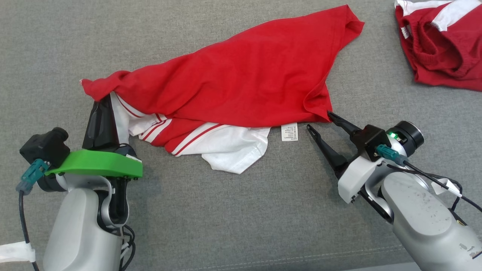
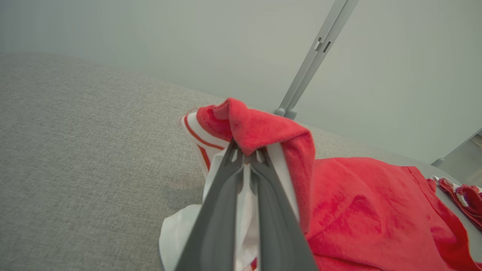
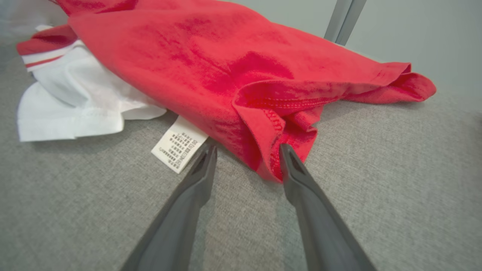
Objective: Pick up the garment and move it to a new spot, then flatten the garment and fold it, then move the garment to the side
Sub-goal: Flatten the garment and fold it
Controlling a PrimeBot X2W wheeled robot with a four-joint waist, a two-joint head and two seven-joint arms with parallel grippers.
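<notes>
The red shirt (image 1: 241, 71) lies crumpled in the middle of the grey fabric surface (image 1: 226, 210), which has much free room toward the robot and at the left. A second red garment (image 1: 440, 45) lies well apart, at the far right edge. The left gripper (image 1: 105, 101) is pressed together, pinching the shirt's left corner. The right gripper (image 1: 319, 120) is spread, with the right hem corner between its fingers and one finger touching it, near the white label (image 1: 289, 133)

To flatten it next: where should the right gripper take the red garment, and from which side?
Likely its hemmed corner beside the care label, which sticks out as a bunched point. Come low from the near side, where the right gripper stands open.
</notes>
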